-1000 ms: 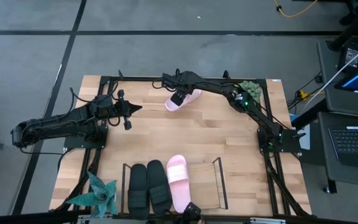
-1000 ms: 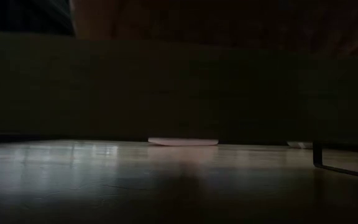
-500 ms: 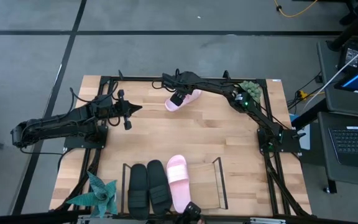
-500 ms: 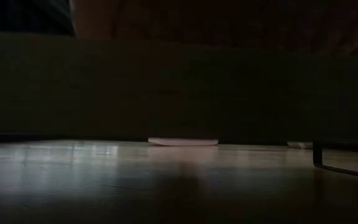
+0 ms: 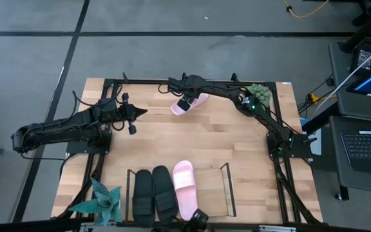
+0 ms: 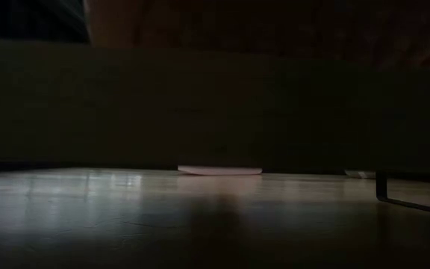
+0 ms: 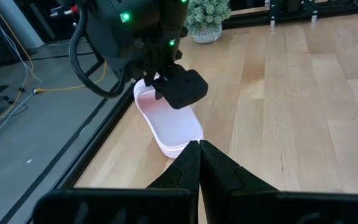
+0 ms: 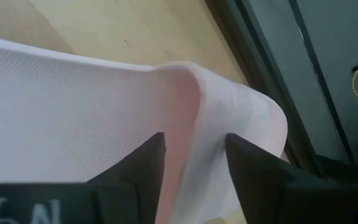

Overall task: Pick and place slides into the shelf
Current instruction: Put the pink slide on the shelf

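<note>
A pale pink slide (image 5: 195, 100) lies near the table's far edge, sole on the wood; it also shows in the left wrist view (image 7: 169, 121). My right gripper (image 5: 183, 103) is over it, closing on its strap. The shelf (image 5: 226, 188) stands at the near edge and holds two black slides (image 5: 153, 193) and the other pink slide (image 5: 184, 187). My left gripper (image 5: 131, 118) waits shut at the table's left, its fingertips (image 7: 199, 149) pointing toward the far pink slide. My right gripper is closing on the pink slide's strap at its edge (image 8: 191, 118). One finger (image 8: 135, 171) is on the inner side and the other (image 8: 257, 171) on the outer side. It comes from above, slanting down. The slide's sole rests on the table.
A black frame (image 5: 108, 82) runs around the table. A green plant (image 5: 260, 94) stands at the far right corner and a teal one (image 5: 103, 200) at the near left. Bare wood (image 5: 192, 138) lies between the far slide and the shelf. The shelf has a free space on its right.
</note>
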Robot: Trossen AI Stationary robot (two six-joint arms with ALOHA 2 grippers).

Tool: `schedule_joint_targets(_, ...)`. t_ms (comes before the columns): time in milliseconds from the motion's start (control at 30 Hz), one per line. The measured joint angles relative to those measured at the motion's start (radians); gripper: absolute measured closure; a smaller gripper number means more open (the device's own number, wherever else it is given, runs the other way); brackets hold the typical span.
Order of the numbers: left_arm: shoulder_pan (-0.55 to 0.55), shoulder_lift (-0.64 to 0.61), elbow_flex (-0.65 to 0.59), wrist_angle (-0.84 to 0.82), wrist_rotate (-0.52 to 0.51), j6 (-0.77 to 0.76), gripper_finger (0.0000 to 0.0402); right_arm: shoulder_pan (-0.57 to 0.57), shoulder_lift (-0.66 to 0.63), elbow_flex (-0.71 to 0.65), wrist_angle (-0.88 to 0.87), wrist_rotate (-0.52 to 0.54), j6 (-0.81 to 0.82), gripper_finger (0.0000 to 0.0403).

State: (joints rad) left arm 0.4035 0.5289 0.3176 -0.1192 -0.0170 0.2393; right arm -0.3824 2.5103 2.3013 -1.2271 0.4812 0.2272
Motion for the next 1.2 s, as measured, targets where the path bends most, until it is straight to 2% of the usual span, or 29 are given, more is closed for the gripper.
schedule_joint_targets(233, 0.000, 0.000, 0.000, 0.000, 0.000, 0.000, 0.0401, 0.000, 0.000, 0.000, -0.001, 0.001, 0.002, 0.0277)
schedule_joint_targets(500, 0.000, 0.000, 0.000, 0.000, 0.000, 0.000, 0.0401, 0.009, -0.002, 0.001, -0.005, -0.008, -0.026, 0.0386)
schedule_joint_targets(767, 0.000, 0.000, 0.000, 0.000, 0.000, 0.000, 0.0401, 0.017, -0.004, 0.017, -0.011, -0.020, -0.018, 0.0390)
schedule_joint_targets(967, 0.000, 0.000, 0.000, -0.001, 0.000, -0.001, 0.0401, 0.029, -0.038, 0.047, -0.006, -0.127, -0.018, 0.0390)
schedule_joint_targets(1200, 0.000, 0.000, 0.000, -0.001, 0.000, -0.001, 0.0401, 0.050, -0.085, 0.051, -0.015, -0.134, -0.044, 0.0391)
